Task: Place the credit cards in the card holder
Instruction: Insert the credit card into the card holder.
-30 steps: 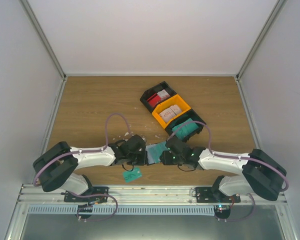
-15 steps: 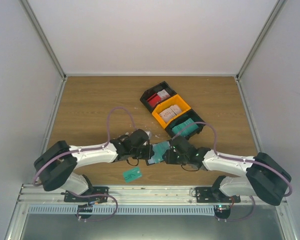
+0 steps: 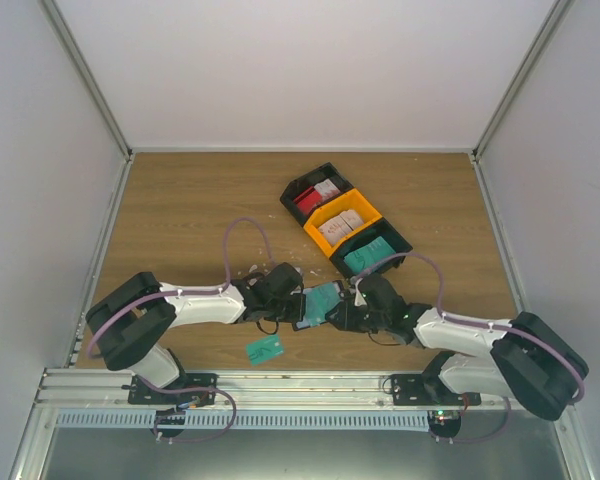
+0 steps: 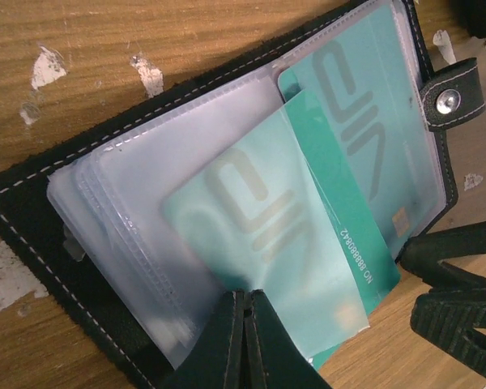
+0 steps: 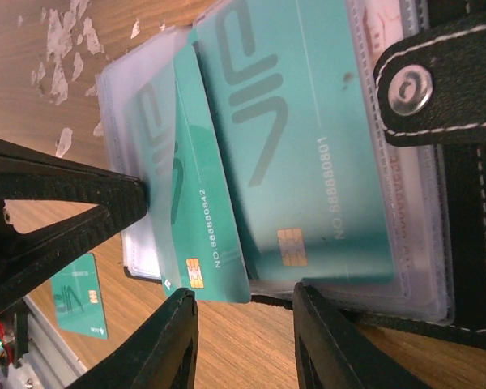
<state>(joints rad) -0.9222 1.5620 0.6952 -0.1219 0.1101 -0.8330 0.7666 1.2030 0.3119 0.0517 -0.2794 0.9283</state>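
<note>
Closest to the arm bases, low centre of the top view, a loose teal card [image 3: 265,348] lies flat on the wooden table [image 3: 180,210]. Just above it the card holder [image 4: 32,215] lies open between both grippers, which hide most of it from overhead. The left gripper [image 4: 243,304] is pinched tight on the edge of a clear sleeve [image 4: 146,211], covering that edge. A second teal card [image 5: 206,219] sticks half out of a slot, and a third teal card [image 5: 283,138] is fully tucked in. The right gripper [image 5: 245,304] has its jaws partway apart at the holder's edge. White crumbs [image 5: 61,49] litter the wood beyond. Farther up and right sit a black bin [image 3: 405,247] of teal cards, a yellow bin [image 3: 318,218] and a far black bin [image 3: 292,190].
</note>
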